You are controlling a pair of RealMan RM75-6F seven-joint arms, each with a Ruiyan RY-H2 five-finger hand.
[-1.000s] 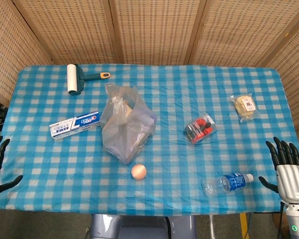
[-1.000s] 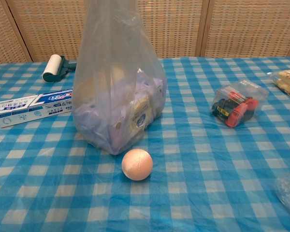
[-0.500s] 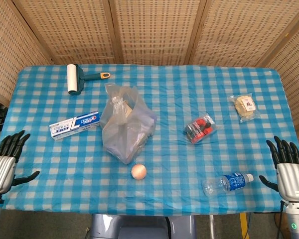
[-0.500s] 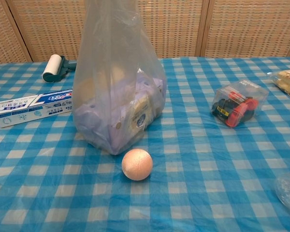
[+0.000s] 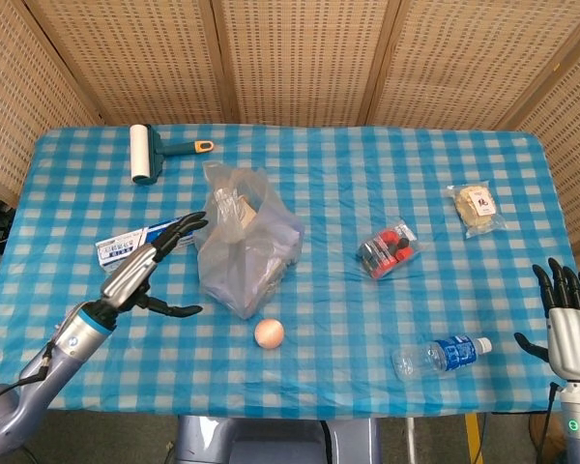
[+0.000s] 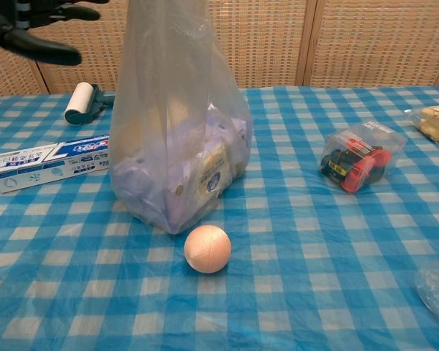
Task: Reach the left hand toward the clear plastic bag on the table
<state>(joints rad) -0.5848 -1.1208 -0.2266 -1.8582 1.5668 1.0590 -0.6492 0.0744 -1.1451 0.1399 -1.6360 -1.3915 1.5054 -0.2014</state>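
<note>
The clear plastic bag point(image 5: 246, 240) stands upright on the checked cloth, holding boxed items; in the chest view the bag point(image 6: 177, 124) fills the centre left. My left hand point(image 5: 155, 259) hovers just left of the bag with fingers spread and nothing in it, its fingertips close to the bag's side but apart from it. In the chest view the left hand point(image 6: 29, 29) shows at the top left corner, above the table. My right hand point(image 5: 570, 319) stays off the table's right edge, fingers extended and empty.
A peach ball point(image 5: 269, 333) lies just in front of the bag. A toothpaste box point(image 5: 126, 242) lies partly under my left hand. A lint roller point(image 5: 145, 152) sits at the back left. A red-and-black packet point(image 5: 388, 248), a snack bag point(image 5: 475, 207) and a water bottle point(image 5: 440, 355) lie to the right.
My left arm has swung in from the table's left edge, up and over the toothpaste box, to beside the bag. The right hand shifted slightly to the right. The objects have not moved.
</note>
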